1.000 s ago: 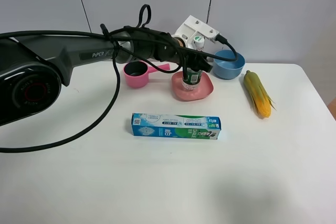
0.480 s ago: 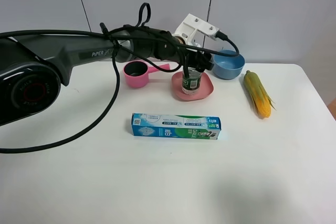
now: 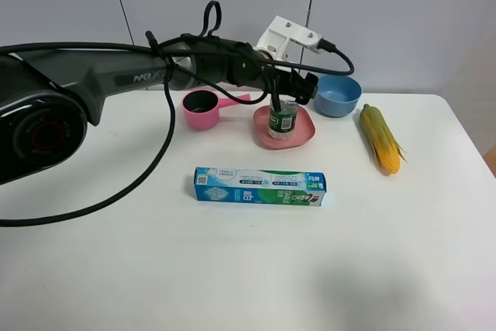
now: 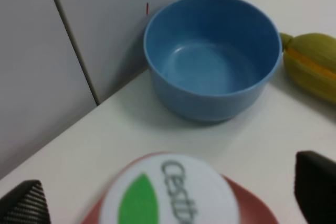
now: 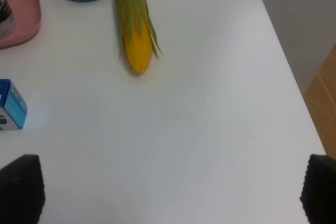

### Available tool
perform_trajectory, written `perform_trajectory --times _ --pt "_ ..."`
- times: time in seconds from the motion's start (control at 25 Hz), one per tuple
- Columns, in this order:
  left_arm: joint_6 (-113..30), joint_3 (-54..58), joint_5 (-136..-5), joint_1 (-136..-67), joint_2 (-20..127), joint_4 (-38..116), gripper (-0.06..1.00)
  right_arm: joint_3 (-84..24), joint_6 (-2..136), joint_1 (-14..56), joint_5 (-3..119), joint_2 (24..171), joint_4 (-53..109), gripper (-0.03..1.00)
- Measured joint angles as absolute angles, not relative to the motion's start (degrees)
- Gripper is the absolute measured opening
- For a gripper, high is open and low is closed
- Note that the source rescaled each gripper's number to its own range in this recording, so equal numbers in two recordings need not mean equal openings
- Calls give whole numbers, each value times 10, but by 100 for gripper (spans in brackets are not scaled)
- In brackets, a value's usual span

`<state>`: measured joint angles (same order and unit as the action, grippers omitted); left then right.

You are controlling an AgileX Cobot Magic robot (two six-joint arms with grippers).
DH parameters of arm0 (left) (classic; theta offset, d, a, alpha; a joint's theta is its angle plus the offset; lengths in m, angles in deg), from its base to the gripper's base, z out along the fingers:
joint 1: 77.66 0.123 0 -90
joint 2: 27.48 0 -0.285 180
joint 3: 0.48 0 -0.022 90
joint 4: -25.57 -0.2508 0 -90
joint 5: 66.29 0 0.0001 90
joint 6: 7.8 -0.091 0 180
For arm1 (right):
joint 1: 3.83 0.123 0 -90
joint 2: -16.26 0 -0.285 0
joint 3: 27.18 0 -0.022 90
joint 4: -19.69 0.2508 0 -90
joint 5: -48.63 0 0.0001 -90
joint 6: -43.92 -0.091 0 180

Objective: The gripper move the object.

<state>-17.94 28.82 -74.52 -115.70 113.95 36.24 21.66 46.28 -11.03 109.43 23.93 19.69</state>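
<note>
The small clear water bottle (image 3: 283, 120) with a dark green label stands upright on a pink plate (image 3: 304, 134) at the back middle of the table. My left gripper (image 3: 290, 95), white housing with black jaws, hangs just over it with one jaw on each side of its top. In the left wrist view the green-and-white cap (image 4: 157, 198) sits between the two widely spread fingertips (image 4: 22, 203), which do not touch it. My right gripper (image 5: 168, 192) is open and empty over bare table at the right.
A blue bowl (image 3: 337, 96) stands right behind the plate, also in the left wrist view (image 4: 212, 56). A corn cob (image 3: 380, 137) lies at the right. A pink scoop cup (image 3: 203, 108) is left of the plate. The long toothpaste box (image 3: 260, 186) lies in front.
The bottle has settled onto the pink plate. The left gripper's jaws have spread apart from it and the white housing has risen slightly.
</note>
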Motion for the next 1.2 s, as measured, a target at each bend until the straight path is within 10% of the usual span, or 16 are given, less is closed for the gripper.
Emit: perform_trajectory --times 0.52,1.2 --pt "-148 288 -880 -1144 947 305 99 217 463 -110 1094 239 197 100" --pt "-151 276 -1090 -871 700 116 99 217 463 -110 1094 239 197 100"
